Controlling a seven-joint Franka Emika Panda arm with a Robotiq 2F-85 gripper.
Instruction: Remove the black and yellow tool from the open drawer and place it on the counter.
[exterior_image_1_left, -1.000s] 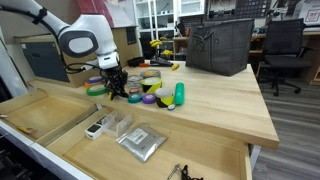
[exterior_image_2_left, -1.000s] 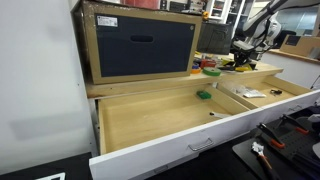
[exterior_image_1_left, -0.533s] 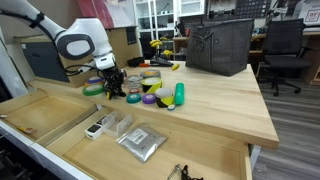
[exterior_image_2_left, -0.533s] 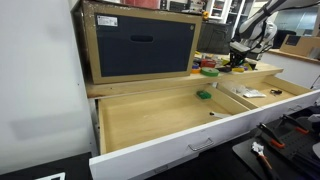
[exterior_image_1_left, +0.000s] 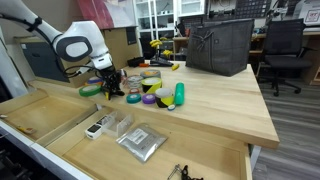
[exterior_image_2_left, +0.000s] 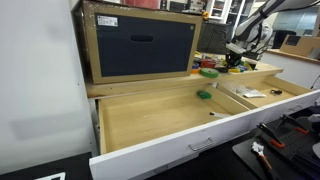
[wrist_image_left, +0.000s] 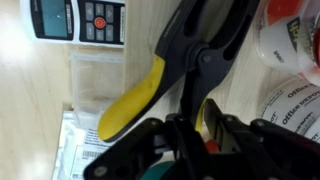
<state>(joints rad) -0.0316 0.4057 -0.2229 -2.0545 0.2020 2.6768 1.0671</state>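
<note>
The black and yellow tool (wrist_image_left: 135, 100) is a spring clamp with yellow handles and black jaws. My gripper (wrist_image_left: 185, 135) is shut on one of its handles and holds it flat. In an exterior view my gripper (exterior_image_1_left: 110, 84) hangs with the tool (exterior_image_1_left: 113, 94) over the wooden counter (exterior_image_1_left: 215, 105), at the edge beside the open drawer (exterior_image_1_left: 70, 125). I cannot tell if the tool touches the wood. It is small and far off in an exterior view (exterior_image_2_left: 233, 58).
Tape rolls (exterior_image_1_left: 150, 82) and a green bottle (exterior_image_1_left: 179, 95) lie just beside the tool. A black basket (exterior_image_1_left: 218, 45) stands at the back. The drawer holds a white meter (exterior_image_1_left: 95, 127), a clear box (exterior_image_1_left: 118, 124) and a silver bag (exterior_image_1_left: 140, 142).
My arm and gripper have shifted slightly away from the tape rolls with the tool still held. The green tape roll has also moved.
</note>
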